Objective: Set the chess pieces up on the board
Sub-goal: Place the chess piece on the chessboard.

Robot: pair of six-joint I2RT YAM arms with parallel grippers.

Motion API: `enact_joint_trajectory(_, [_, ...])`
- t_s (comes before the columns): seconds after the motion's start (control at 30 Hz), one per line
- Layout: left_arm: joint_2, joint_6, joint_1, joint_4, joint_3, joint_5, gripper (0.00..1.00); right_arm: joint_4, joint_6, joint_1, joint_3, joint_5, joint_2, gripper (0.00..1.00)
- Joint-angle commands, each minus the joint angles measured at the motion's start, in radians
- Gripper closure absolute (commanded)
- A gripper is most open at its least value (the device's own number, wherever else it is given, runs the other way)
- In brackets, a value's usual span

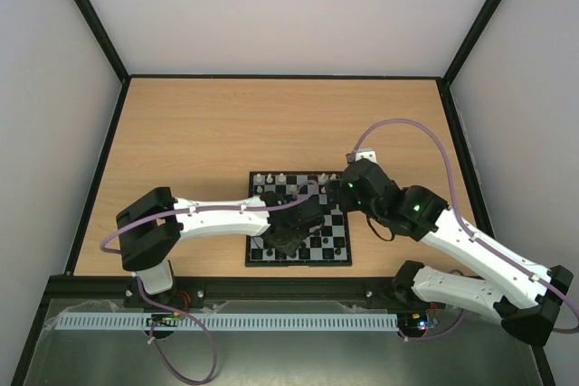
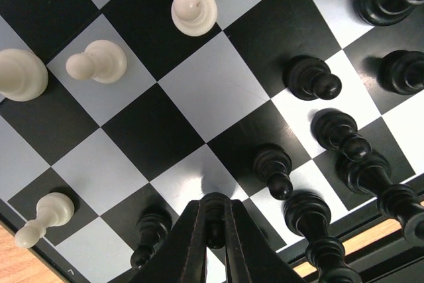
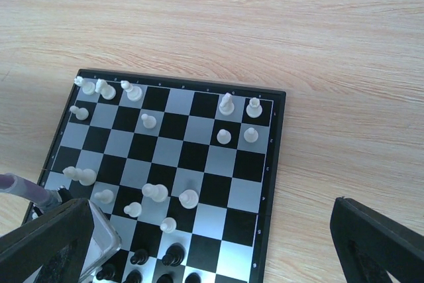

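Note:
The board [image 1: 336, 247] lies at the table's near middle. My left gripper [image 2: 215, 202] hangs over the board's near rows [image 1: 288, 234], shut on a small black chess piece [image 2: 216, 226] above a pale square. I cannot tell if the piece touches the board. Several black pieces [image 2: 313, 77] stand to its right, and cream-white pieces [image 2: 194, 10] are scattered further out. My right gripper [image 3: 211, 210] is open and empty, high over the board's right side [image 1: 339, 194]. Its view shows white pieces [image 3: 225, 104] along the far rows and mid-board.
Black frame rails [image 1: 99, 160] border the wooden table [image 1: 271, 124] on the left, back and right. The left arm's clear housing and purple cable [image 3: 26, 190] sit at the lower left of the right wrist view. Bare wood [image 3: 344, 130] lies to the right of the board.

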Motion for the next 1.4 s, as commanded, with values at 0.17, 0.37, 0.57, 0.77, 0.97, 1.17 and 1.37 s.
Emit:
enact_joint_trajectory(0.17, [-0.001, -0.018, 0.004, 0.043, -0.040, -0.016, 0.95, -0.024, 0.000, -0.004, -0.005, 0.001, 0.017, 0.02])
enact_joint_trajectory(0.37, [-0.003, -0.013, 0.017, 0.063, -0.054, -0.025, 0.95, -0.022, -0.001, -0.003, -0.006, 0.001, 0.025, 0.01])
enact_joint_trajectory(0.57, [-0.008, -0.010, 0.025, 0.064, -0.057, -0.027, 0.92, -0.021, 0.000, -0.003, -0.008, 0.003, 0.028, 0.02])
enact_joint_trajectory(0.77, [-0.021, -0.015, 0.025, 0.053, -0.055, -0.026, 0.90, -0.021, 0.000, -0.004, -0.007, 0.000, 0.032, 0.01])
enact_joint_trajectory(0.97, [-0.044, -0.027, 0.025, 0.037, -0.053, -0.034, 0.88, -0.022, -0.002, -0.003, -0.007, -0.003, 0.034, 0.01])
enact_joint_trajectory(1.17, [-0.047, -0.030, 0.024, 0.036, -0.050, -0.033, 0.88, -0.022, -0.002, -0.003, -0.008, -0.002, 0.037, 0.01])
enact_joint_trajectory(1.37, [-0.052, -0.033, 0.024, 0.040, -0.060, -0.029, 0.88, -0.021, -0.002, -0.004, -0.010, -0.003, 0.043, 0.01])
